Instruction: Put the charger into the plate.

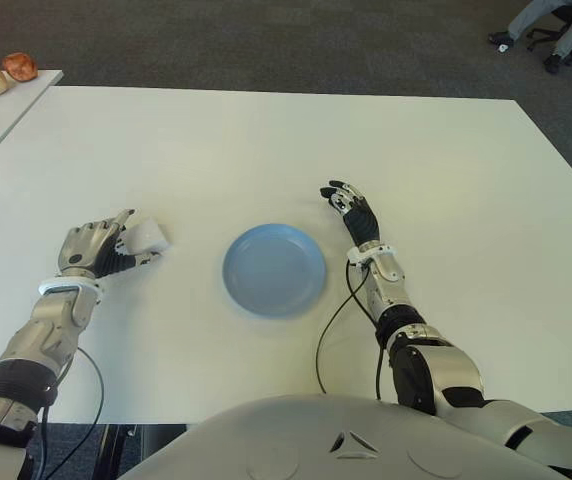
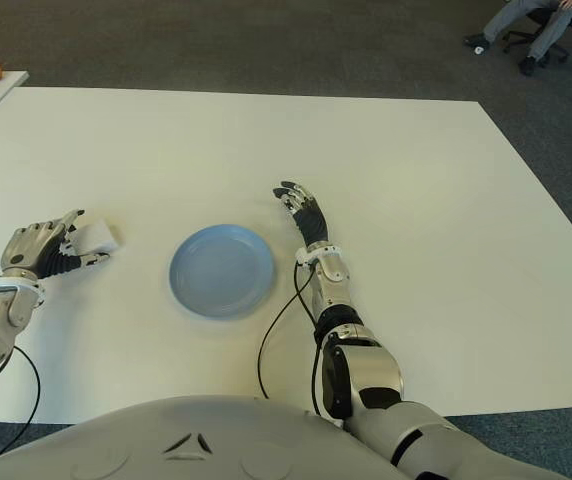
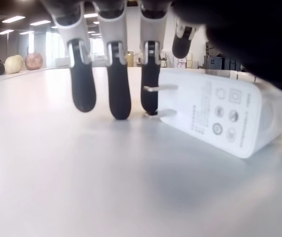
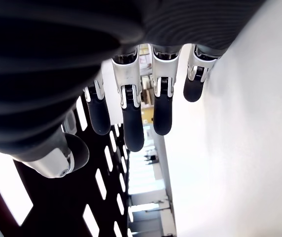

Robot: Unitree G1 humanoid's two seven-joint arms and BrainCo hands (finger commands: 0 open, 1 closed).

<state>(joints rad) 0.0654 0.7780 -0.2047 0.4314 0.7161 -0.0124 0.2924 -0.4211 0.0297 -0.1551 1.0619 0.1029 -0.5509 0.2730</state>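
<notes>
The white charger (image 1: 147, 236) lies on the table left of the blue plate (image 1: 274, 268). My left hand (image 1: 94, 248) is right at it. In the left wrist view the charger (image 3: 219, 115) rests flat with its prongs beside my fingertips (image 3: 119, 101), which reach down to the tabletop. The thumb sits on the charger's far side, so the charger lies between thumb and fingers without being lifted. The fingers look nearly straight, not clamped. The plate holds nothing. My right hand (image 1: 354, 213) shows just right of the plate, fingers extended and holding nothing.
The white table (image 1: 266, 140) stretches wide behind the plate. At the far left, a second table (image 1: 6, 105) carries two round fruits (image 1: 4, 73). A seated person's legs (image 1: 556, 30) show at the far right on the carpet. Cables run along both forearms.
</notes>
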